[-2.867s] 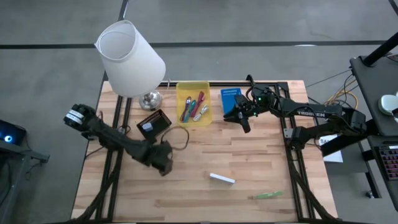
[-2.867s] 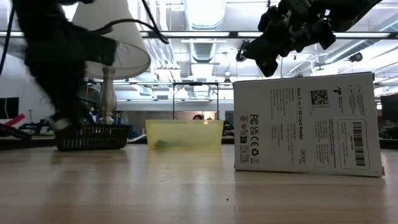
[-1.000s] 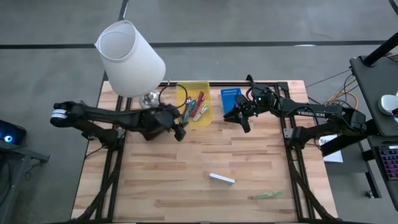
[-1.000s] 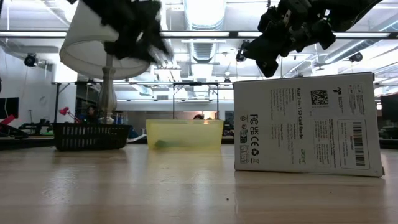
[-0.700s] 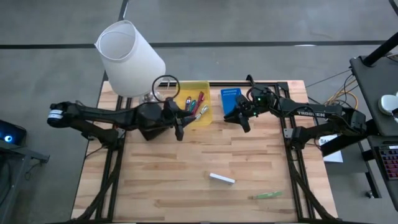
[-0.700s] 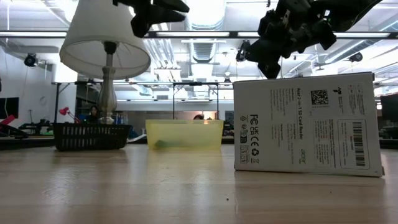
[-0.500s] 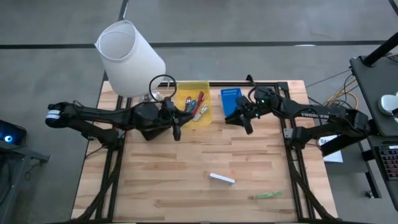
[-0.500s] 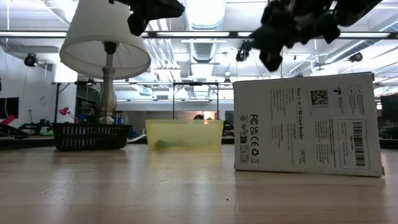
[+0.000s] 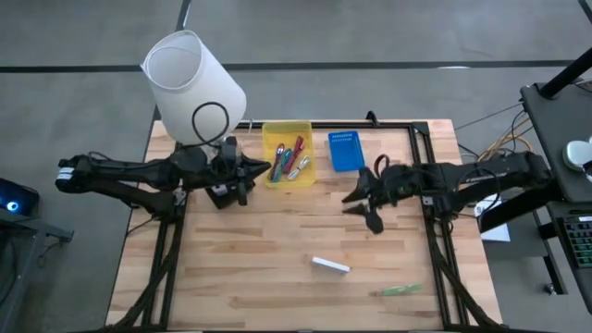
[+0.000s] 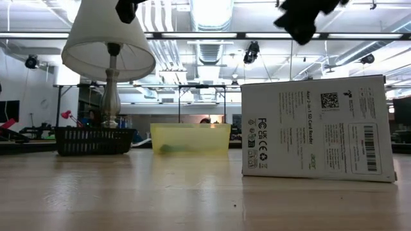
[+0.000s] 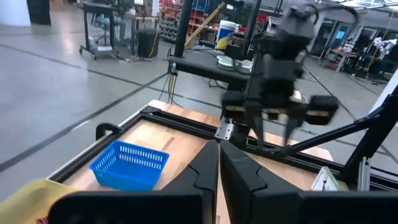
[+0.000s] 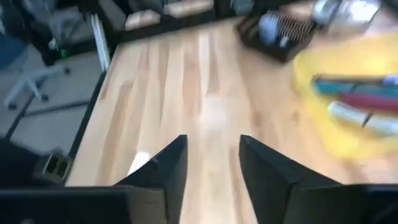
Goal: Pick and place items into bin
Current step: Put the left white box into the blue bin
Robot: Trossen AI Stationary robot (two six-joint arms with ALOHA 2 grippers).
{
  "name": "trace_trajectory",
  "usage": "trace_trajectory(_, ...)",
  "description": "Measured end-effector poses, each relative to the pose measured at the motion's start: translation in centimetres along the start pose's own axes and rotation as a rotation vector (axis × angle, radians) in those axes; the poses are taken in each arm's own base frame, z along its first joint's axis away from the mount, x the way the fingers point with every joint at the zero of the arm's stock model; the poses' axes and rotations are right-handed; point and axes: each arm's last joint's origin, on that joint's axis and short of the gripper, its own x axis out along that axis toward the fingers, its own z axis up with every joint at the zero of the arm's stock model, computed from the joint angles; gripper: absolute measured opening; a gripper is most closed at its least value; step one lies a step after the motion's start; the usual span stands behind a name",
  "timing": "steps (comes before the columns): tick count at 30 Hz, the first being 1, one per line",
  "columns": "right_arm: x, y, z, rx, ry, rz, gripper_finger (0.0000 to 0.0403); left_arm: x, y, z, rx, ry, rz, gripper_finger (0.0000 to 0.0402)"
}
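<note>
The yellow bin point(image 9: 288, 137) sits at the table's far middle and holds a maroon pen point(image 9: 298, 148), a teal tool point(image 9: 280, 159) and a silver one point(image 9: 302, 167). A white box stands on edge and a green strip point(image 9: 398, 289) lies flat on the table near its front edge. My left gripper point(image 9: 252, 174) hovers shut and empty just left of the bin. My right gripper point(image 9: 363, 211) hangs open and empty over the table's middle right, between the blue basket point(image 9: 344, 150) and the white box. In the low view the box point(image 10: 318, 128) stands large in the foreground.
A white-shaded lamp point(image 9: 192, 88) stands at the far left corner. A black mesh basket point(image 10: 96, 140) lies beside its base, under my left arm. The blue basket is right of the bin. Bare wood point(image 9: 277, 240) lies between the bin and the white box.
My left gripper has risen and moved toward the table's far side, to the left of the bin, and its fingers have come together. My right gripper has left the blue basket's side and swung toward the near edge, over the table's middle right.
</note>
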Motion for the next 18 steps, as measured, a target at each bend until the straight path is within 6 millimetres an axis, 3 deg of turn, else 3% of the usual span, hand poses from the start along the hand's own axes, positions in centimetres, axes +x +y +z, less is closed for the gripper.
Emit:
trace_trajectory(8,2.3,6.1,1.1,0.007,0.125,0.111,0.0204,-0.4,0.2,-0.3,0.075,0.001,0.0,0.0)
trace_trajectory(12,4.5,8.8,0.6,-0.005,0.274,0.114,0.021,-0.3,0.3,-0.7,0.083,0.01,0.002,0.0)
trace_trajectory(18,8.7,10.6,-0.7,0.088,0.488,-0.014,0.0206,-0.3,0.4,-1.3,0.087,0.027,0.005,0.0)
